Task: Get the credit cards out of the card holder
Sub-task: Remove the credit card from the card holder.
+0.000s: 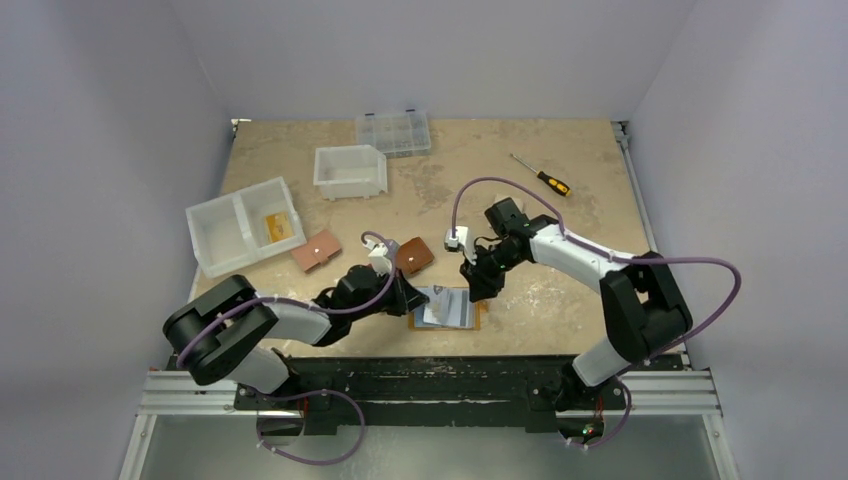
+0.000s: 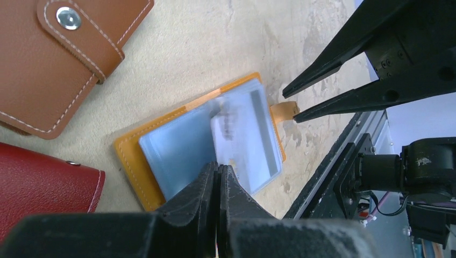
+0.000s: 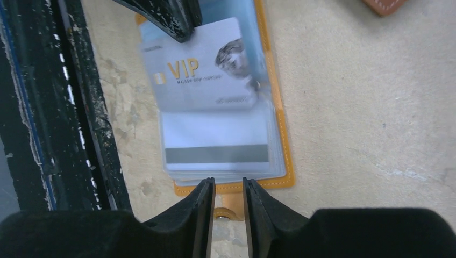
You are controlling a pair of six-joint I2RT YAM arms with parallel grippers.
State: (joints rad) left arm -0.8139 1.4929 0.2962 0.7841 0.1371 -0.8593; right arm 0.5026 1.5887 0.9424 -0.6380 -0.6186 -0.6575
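**Clerk:** Entry one, the card holder (image 2: 129, 153)?

**Keeper:** Mustard leather. It lay open and flat on the table (image 1: 580, 260), close to the near edge and between the two arms. Its snap tab (image 2: 284, 109) pointed toward the right arm.

**Clerk:** Contents?

**Keeper:** The credit cards (image 2: 244, 134), all but the uppermost within clear sleeves. Uppermost was a whitish VIP card (image 3: 204, 70), slightly askew and blurred. Below it was a pale striped card (image 3: 215, 153), its stripe dark.

**Clerk:** Left gripper (image 2: 219, 171)?

**Keeper:** Jaws pressed together, the VIP card's edge held between them. The tip stood at the sleeved cards, toward the end away from the tab.

**Clerk:** Right gripper (image 3: 228, 185)?

**Keeper:** Jaws a narrow gap apart, with the tips at the tab end and the tab showing in the gap. Whether they touched it could not be told.

**Clerk:** Neighbouring items?

**Keeper:** A brown wallet (image 2: 59, 59), snapped closed, lay near the holder, with a dark red wallet (image 2: 43, 188) just beside it. Farther back were a two-compartment white bin (image 1: 200, 212), a single white bin (image 1: 350, 185) and a clear organiser box (image 1: 393, 132). A screwdriver (image 1: 542, 177) lay at the far right.
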